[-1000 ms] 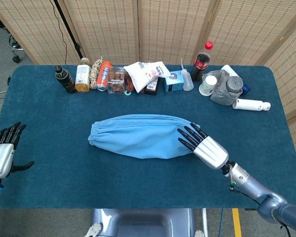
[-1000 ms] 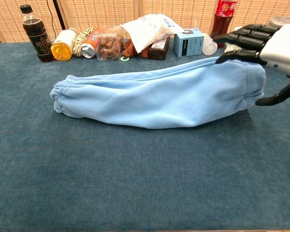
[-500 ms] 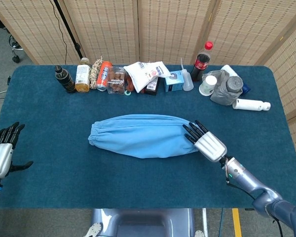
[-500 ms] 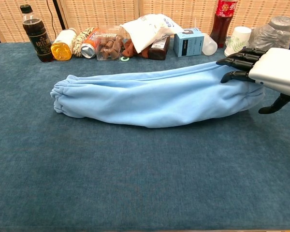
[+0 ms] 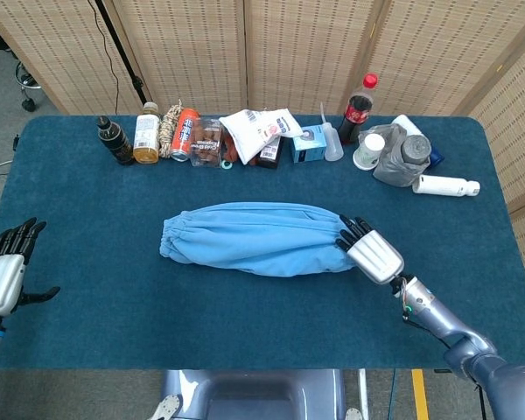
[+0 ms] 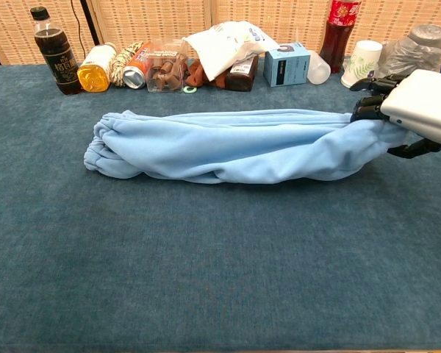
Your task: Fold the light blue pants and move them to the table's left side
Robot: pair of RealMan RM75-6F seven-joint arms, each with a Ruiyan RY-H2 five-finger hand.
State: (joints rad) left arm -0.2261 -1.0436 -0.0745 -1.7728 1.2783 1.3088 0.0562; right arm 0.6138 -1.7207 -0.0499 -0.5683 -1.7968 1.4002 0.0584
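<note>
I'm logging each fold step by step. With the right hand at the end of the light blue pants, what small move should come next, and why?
Probably lift the right hand and carry the gripped end leftward over the long light blue fleece pants. They lie full length, unfolded, and the left hand waits open, far off.

The right hand [image 6: 419, 107] is cut off by the chest view's right edge, so only its pale back and dark fingertips [image 6: 367, 110] show there; those tips pinch the light blue pants [image 6: 228, 143]. The right end of the pants lies hidden beneath that hand in both views. The left hand [image 5: 4, 271] sits at the head view's left edge, its forearm cropped, and the chest view misses it altogether. Labels on the back-row bottles [image 5: 115, 140] are too small to read.
</note>
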